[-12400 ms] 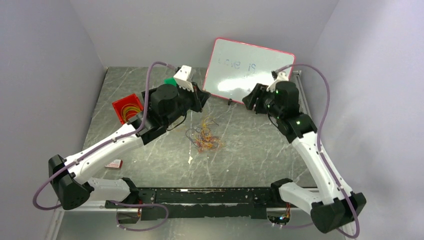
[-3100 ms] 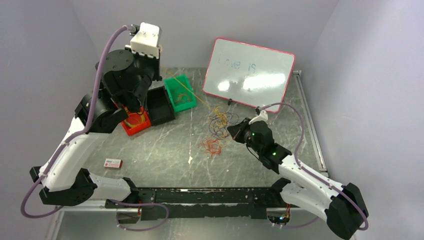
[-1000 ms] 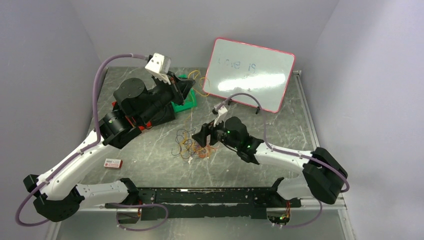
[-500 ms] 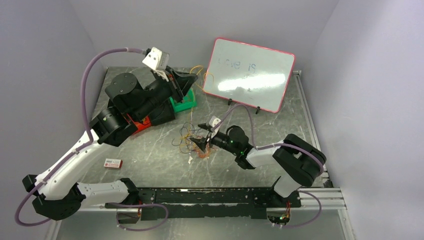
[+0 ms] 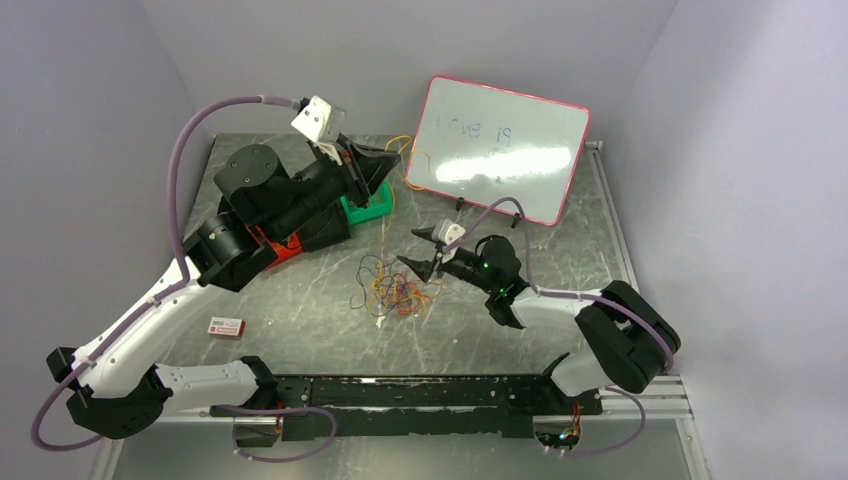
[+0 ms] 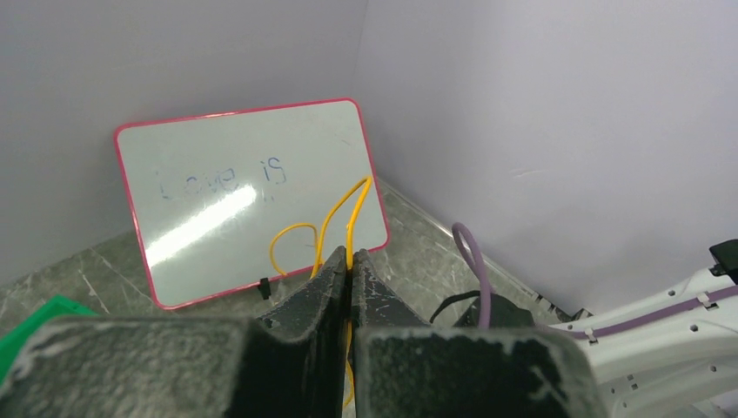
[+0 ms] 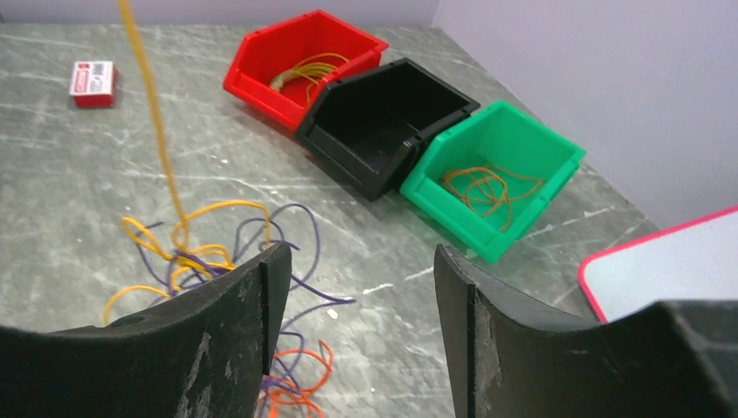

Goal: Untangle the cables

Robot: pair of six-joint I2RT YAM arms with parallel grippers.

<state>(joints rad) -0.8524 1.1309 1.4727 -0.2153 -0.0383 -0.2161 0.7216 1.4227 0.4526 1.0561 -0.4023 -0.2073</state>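
Observation:
A loose tangle of orange, yellow and dark purple cables (image 5: pixel 392 290) lies on the table's middle; it also shows in the right wrist view (image 7: pixel 196 257). My left gripper (image 5: pixel 386 160) is raised at the back, over the bins, and is shut on a yellow cable (image 6: pixel 349 231). That cable loops out past the fingertips in front of the whiteboard and hangs down as a taut strand (image 7: pixel 148 87) into the tangle. My right gripper (image 5: pixel 418 250) is open and empty, low, just right of the tangle. Orange loops (image 7: pixel 296 383) lie under its left finger.
A red bin (image 7: pixel 300 57), a black bin (image 7: pixel 387 113) and a green bin (image 7: pixel 492 165) stand in a row at the back left; the red one holds yellow cables, the green one orange. A whiteboard (image 5: pixel 500 145) leans at the back. A small red-and-white box (image 5: pixel 227 326) lies front left.
My right gripper has moved down and to the left, toward the tangle, and stays open. The tangle shifted slightly. My left gripper holds the yellow cable in about the same place.

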